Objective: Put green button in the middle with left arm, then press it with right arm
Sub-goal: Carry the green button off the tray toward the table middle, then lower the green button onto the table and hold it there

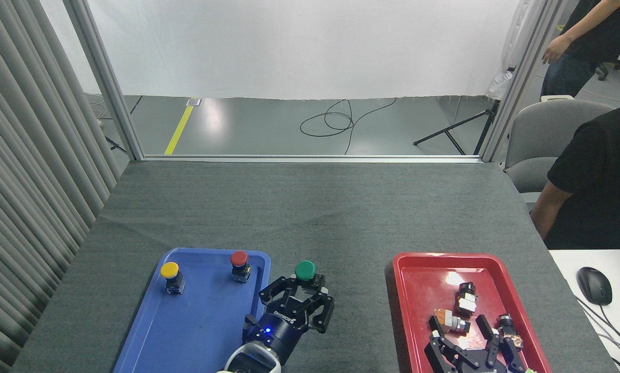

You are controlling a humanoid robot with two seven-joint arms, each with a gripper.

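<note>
A dark grey felt-like cloth covers the table, with a white backdrop and grey floor beyond its far edge. My left end effector hangs over the bare cloth between the two trays, just right of the blue plastic tray, its black fingers closed around the small push-button with the round green cap, which stands upright in the grip. The yellow-capped button and the red-capped button stand in the blue tray's far part. My right end effector sits low over the red plastic tray, fingers spread wide, holding nothing, among small switch parts.
</note>
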